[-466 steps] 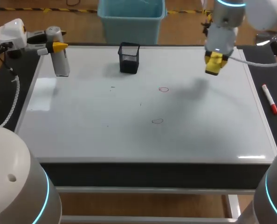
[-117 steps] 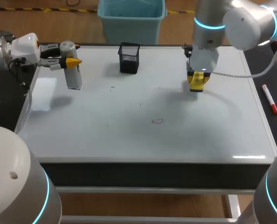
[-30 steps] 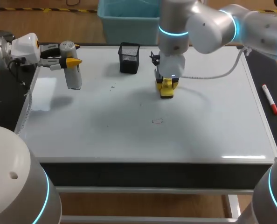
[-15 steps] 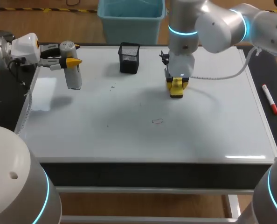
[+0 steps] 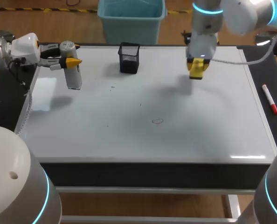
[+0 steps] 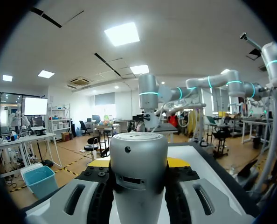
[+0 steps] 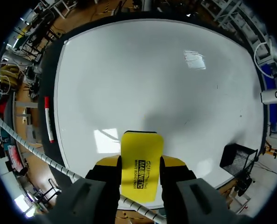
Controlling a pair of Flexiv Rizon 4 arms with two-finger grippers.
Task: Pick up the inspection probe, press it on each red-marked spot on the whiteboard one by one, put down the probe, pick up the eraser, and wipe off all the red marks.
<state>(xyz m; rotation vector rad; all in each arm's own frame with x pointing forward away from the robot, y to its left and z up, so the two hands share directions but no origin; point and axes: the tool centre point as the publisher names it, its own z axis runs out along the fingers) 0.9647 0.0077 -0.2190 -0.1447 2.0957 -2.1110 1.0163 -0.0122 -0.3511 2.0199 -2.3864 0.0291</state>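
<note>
In the head view my left gripper (image 5: 71, 61) is shut on the grey inspection probe (image 5: 73, 77), which hangs upright over the whiteboard's (image 5: 129, 135) back left corner. In the left wrist view the probe (image 6: 138, 177) fills the gap between the fingers of the left gripper (image 6: 139, 163). My right gripper (image 5: 197, 64) is shut on the yellow eraser (image 5: 197, 70), a little above the board's back right part. In the right wrist view the eraser (image 7: 141, 164) sits between the fingers of the right gripper (image 7: 141, 169). One small red mark (image 5: 157, 121) shows near the board's middle.
A black mesh cup (image 5: 129, 58) stands at the back of the board, and shows beside my right gripper as the mesh cup (image 7: 236, 159). A red marker (image 5: 270, 99) lies on the dark strip right of the board, also seen as the marker (image 7: 48, 119).
My right gripper has carried the eraser from the board's middle to the back right and lifted it. The upper of two red marks seen earliest is gone. My left arm has moved a little, then kept still.
</note>
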